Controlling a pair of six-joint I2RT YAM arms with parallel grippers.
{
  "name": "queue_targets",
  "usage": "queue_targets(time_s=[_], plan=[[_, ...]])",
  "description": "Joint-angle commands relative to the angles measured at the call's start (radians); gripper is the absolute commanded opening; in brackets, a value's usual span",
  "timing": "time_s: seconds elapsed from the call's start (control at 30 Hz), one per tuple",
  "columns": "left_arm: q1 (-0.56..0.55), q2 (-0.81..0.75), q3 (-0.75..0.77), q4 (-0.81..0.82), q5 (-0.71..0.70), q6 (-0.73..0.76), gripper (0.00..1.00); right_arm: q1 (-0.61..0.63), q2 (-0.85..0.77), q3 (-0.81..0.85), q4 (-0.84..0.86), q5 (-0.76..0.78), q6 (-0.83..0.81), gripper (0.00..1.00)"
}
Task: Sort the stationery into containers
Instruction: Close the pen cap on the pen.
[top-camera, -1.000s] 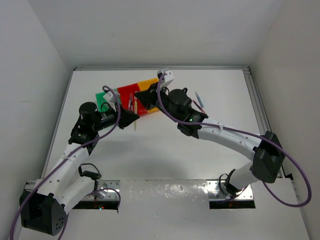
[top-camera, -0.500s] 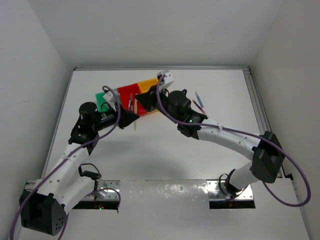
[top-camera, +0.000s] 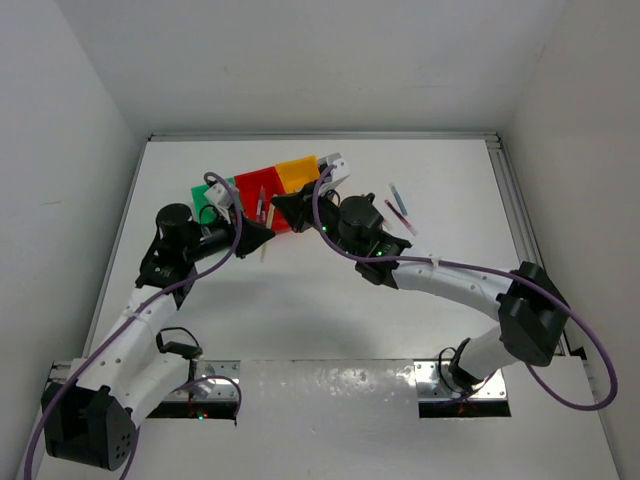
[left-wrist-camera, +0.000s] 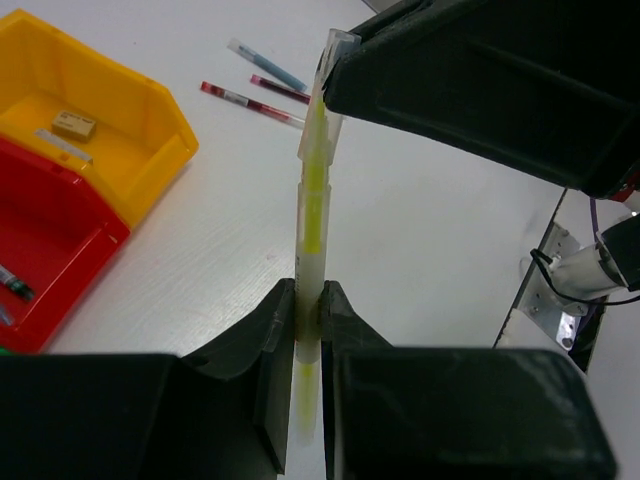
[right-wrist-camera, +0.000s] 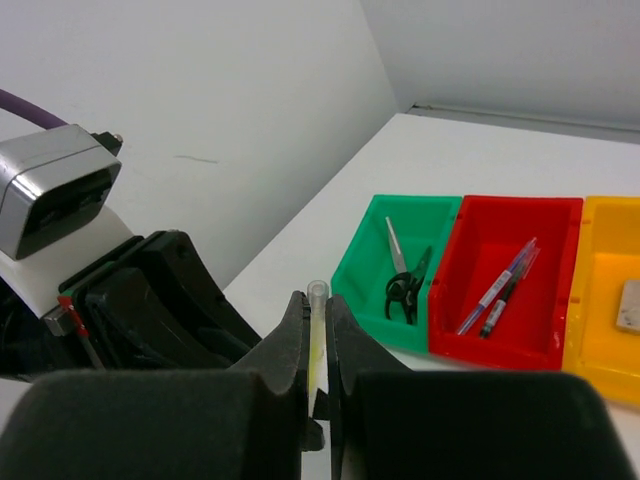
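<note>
A pale stick pen with a yellow core (left-wrist-camera: 314, 180) is gripped at one end and around its middle. My left gripper (left-wrist-camera: 308, 292) is shut around its middle. My right gripper (right-wrist-camera: 313, 305) is shut on its far end (right-wrist-camera: 317, 318), above the table. In the top view the two grippers (top-camera: 268, 236) (top-camera: 283, 206) meet just in front of the bins. The green bin (right-wrist-camera: 372, 262) holds black-handled scissors (right-wrist-camera: 405, 287). The red bin (right-wrist-camera: 480, 330) holds pens (right-wrist-camera: 500, 283). The yellow bin (left-wrist-camera: 160, 120) holds a tan eraser (left-wrist-camera: 74, 124).
Three slim pens lie on the table right of the bins (top-camera: 400, 207); they also show in the left wrist view (left-wrist-camera: 250, 98). The side walls of the cell stand left and right. The bin row (top-camera: 297, 172) lies at an angle behind the grippers.
My right gripper has moved a little nearer. The left arm has barely moved.
</note>
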Motion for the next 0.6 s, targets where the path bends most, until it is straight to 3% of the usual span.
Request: queue_targets(time_s=[0.0, 0.17, 0.57], plan=[[0.056, -0.016, 0.086, 0.203, -0.058, 0.007, 0.00, 0.057, 0.023, -0.076, -0.090, -0.036, -0.072, 0.00], [0.055, -0.006, 0.086, 0.335, -0.003, -0.032, 0.00, 0.108, 0.096, -0.133, -0.045, 0.004, -0.097, 0.00], [0.055, -0.016, 0.077, 0.323, -0.007, -0.018, 0.00, 0.148, 0.182, -0.122, 0.006, -0.001, -0.090, 0.00]])
